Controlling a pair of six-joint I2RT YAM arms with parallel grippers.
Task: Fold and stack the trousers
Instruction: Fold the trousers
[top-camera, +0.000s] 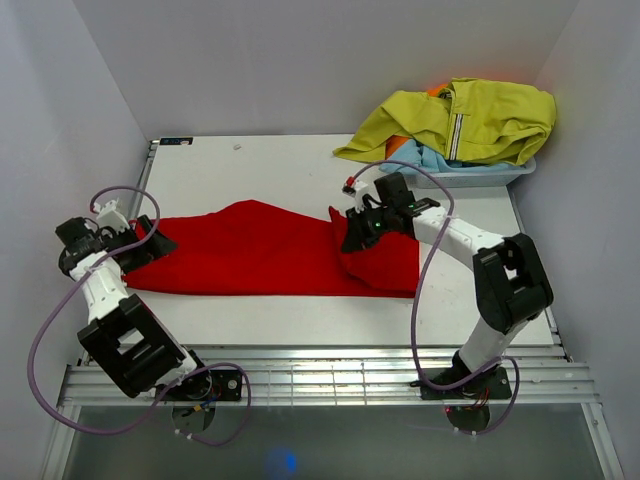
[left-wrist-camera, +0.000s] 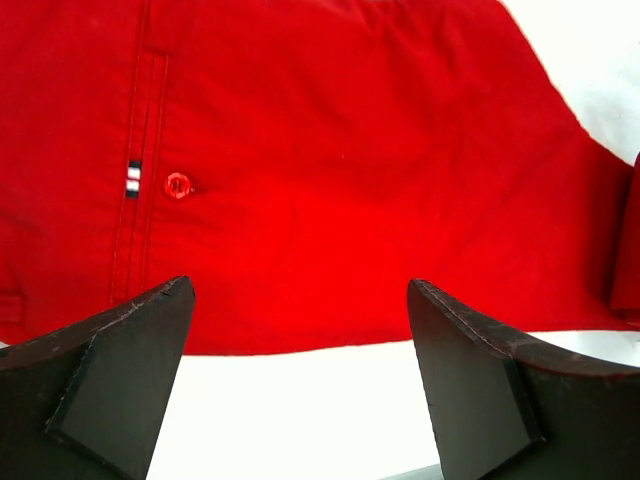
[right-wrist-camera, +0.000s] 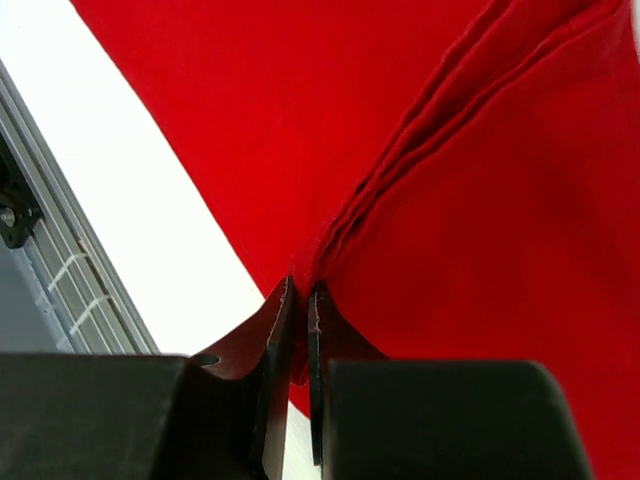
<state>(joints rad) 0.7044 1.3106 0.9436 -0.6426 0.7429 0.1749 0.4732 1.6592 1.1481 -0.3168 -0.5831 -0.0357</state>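
Note:
The bright red trousers (top-camera: 262, 250) lie spread across the middle of the white table, their right end folded over. My right gripper (top-camera: 350, 240) is shut on a bunched fold of the red fabric (right-wrist-camera: 430, 150) and holds it raised above the layer beneath. At the cloth's left end my left gripper (top-camera: 155, 243) stands open, well above the table, with the trousers' edge (left-wrist-camera: 330, 200) just beyond its fingertips and nothing between them. A red button (left-wrist-camera: 178, 185) and a small striped tag (left-wrist-camera: 133, 178) show in the left wrist view.
A yellow-green jacket (top-camera: 460, 120) lies heaped over a light blue garment (top-camera: 425, 157) in a bin (top-camera: 490, 177) at the back right. White walls close in both sides. A metal rail (top-camera: 330, 375) runs along the near edge.

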